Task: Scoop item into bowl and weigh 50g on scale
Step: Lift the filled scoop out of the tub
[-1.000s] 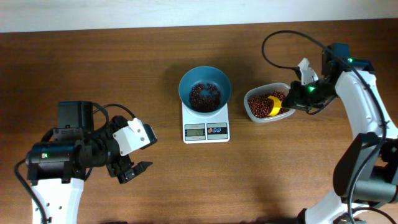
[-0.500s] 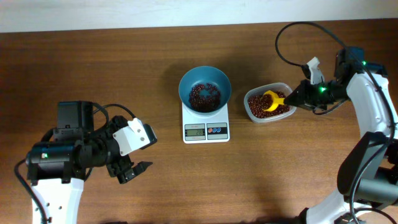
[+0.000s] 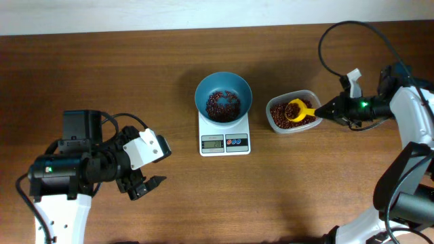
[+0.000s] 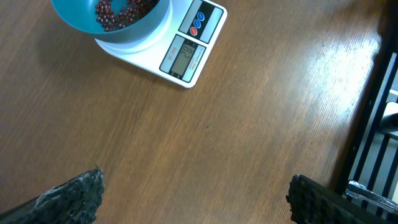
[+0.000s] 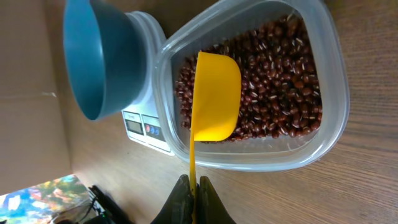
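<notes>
The beans [image 3: 222, 105] lay in two places: a thin layer inside the bowl [image 3: 203, 87] and a larger heap in the tub [image 3: 303, 92]. The bowl sat on the scale [image 3: 224, 142] and hid the rear of its platform. The display [image 4: 184, 57] showed digits, but they were too faint to read with confidence. A blue and a red button [image 4: 198, 25] stood beside it, and their markings were too small to read.

The scoop [image 5: 214, 96], yellow, sat over the beans in the tub, just right of the scale. It carried beans. The right gripper [image 5: 193, 198] had its fingers pressed together on the thin handle of the scoop.

The left gripper [image 4: 193, 199] stood spread wide and empty over bare table [image 3: 305, 190], well apart from the scale. Only its dark fingertips [image 4: 71, 196] entered the left wrist view, at the lower corners.

The table was brown wood grain. A pale wall [image 3: 135, 13] ran along its far edge. A black cable [image 3: 339, 34] looped above the right arm.
</notes>
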Controlling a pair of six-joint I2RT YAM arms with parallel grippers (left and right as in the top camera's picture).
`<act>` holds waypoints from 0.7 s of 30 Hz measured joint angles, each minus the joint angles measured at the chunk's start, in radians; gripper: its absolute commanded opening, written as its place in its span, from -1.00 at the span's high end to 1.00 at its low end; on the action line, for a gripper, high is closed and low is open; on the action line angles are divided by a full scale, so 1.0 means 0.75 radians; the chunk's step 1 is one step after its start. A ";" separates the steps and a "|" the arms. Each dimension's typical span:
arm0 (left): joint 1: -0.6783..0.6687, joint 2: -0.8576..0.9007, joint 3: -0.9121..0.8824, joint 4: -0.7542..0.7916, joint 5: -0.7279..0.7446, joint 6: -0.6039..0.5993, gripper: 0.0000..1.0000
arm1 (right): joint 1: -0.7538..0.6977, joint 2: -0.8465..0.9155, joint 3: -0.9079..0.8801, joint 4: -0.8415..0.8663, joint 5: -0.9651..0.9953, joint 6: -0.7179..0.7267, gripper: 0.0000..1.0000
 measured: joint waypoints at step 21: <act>0.000 0.000 0.000 -0.001 0.000 0.000 -0.97 | -0.106 0.000 0.000 -0.097 -0.258 -0.166 0.92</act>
